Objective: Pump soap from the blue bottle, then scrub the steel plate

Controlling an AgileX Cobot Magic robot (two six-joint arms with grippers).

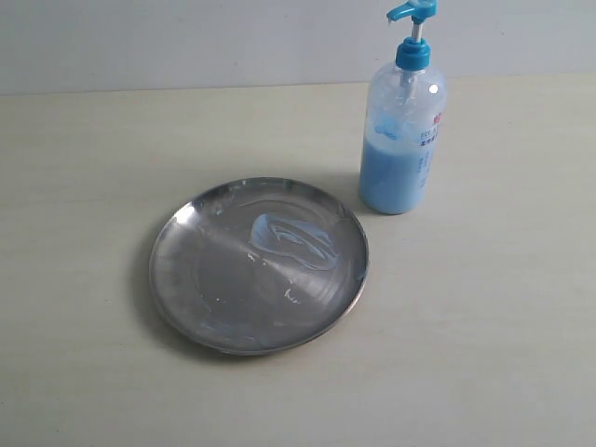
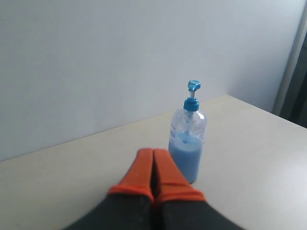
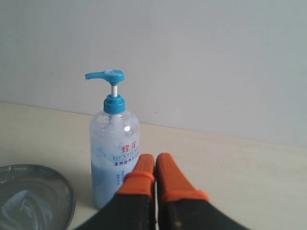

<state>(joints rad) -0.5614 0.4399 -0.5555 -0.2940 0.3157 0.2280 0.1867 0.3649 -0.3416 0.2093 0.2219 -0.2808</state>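
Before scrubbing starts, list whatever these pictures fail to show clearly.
- Exterior view: neither hand in frame; pump top of the blue bottle clipped by the upper edge; label print too small to read.
- Right wrist view: the steel plate cut off by the frame edges; the right hand covers the bottle's lower corner.
- Left wrist view: plate out of frame; the left hand covers part of the bottle's base.
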